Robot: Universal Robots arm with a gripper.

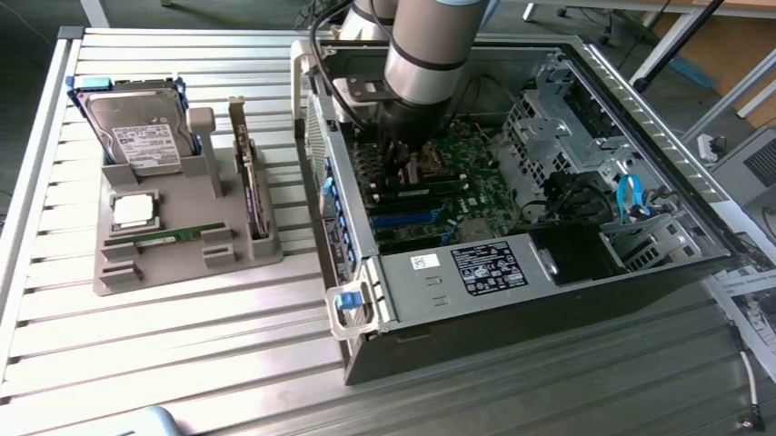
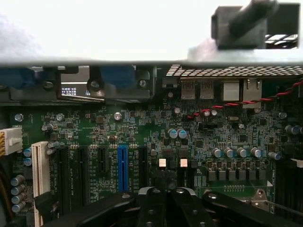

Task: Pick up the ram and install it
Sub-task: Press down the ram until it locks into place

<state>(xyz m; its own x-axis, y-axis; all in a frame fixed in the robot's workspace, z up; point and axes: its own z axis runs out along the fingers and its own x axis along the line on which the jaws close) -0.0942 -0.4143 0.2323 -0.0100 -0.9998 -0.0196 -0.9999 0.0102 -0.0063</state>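
Table [image 1: 182, 354] of ribbed metal carries an open computer case [image 1: 510, 300] on the exterior view's right and a grey holder tray [image 1: 182, 245] on its left. Arm [image 1: 431, 45] reaches down into the case, end effector [image 1: 406, 154] low over the green motherboard [image 2: 142, 127]; cannot tell whether it is released or clenched. Hard drive [image 1: 144, 127] stands upright at the tray's back, an expansion card [image 1: 251, 182] on edge beside it. Ram [image 1: 170, 237] lies flat in the tray's slot, well apart from the end effector. Processor chip [image 1: 133, 212] sits just behind it.
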